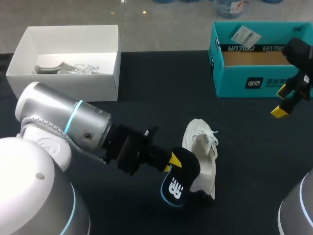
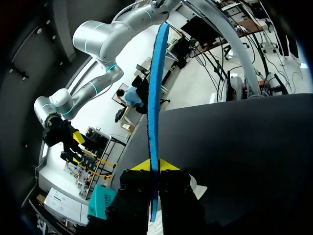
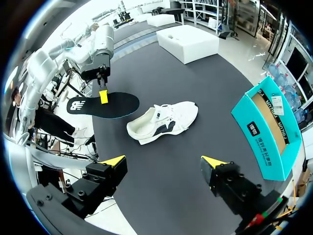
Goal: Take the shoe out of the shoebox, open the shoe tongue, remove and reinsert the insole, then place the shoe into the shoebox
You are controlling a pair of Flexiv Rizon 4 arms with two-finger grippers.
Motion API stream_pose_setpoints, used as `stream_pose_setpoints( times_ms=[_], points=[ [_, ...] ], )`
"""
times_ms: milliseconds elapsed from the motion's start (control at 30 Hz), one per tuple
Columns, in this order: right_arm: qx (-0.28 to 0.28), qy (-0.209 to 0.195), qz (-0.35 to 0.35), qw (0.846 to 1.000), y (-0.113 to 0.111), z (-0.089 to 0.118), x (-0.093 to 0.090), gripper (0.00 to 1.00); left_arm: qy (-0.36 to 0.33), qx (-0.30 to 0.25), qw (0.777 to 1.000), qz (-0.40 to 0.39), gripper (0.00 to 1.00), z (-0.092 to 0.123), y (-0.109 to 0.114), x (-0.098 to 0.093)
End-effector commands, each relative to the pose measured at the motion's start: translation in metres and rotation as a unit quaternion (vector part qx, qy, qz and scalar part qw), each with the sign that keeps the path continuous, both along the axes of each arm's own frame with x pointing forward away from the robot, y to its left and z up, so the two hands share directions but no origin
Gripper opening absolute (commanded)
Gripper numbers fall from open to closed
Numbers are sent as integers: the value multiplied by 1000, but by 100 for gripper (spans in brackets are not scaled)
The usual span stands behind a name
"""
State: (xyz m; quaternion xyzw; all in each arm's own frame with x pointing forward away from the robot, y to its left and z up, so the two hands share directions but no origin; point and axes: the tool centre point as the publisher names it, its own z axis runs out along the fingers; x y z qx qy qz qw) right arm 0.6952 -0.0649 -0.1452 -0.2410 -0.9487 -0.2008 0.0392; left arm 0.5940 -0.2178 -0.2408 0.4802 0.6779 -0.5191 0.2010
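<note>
Black on top and blue along its edge, the insole is pinched between the fingers of the left gripper. It is held just beside the heel end of the white shoe, which lies outside its box on the dark table. Farther off, the right gripper hangs with its yellow-tipped fingers spread wide and nothing between them, near the teal shoebox. A white box with pale items inside stands at the far left.
</note>
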Motion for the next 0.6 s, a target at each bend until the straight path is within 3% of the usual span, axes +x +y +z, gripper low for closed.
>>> stream_pose_setpoints(
  times_ms=[33,333,600],
  points=[
    [-1,2,0,1000,1,-1,2,100,2,6,1000,-4,0,-12,-27,4],
    [-1,2,0,1000,1,-1,2,100,12,28,999,14,0,-33,-30,11],
    [-1,2,0,1000,1,-1,2,100,15,37,999,20,0,-39,-27,14]
  ],
)
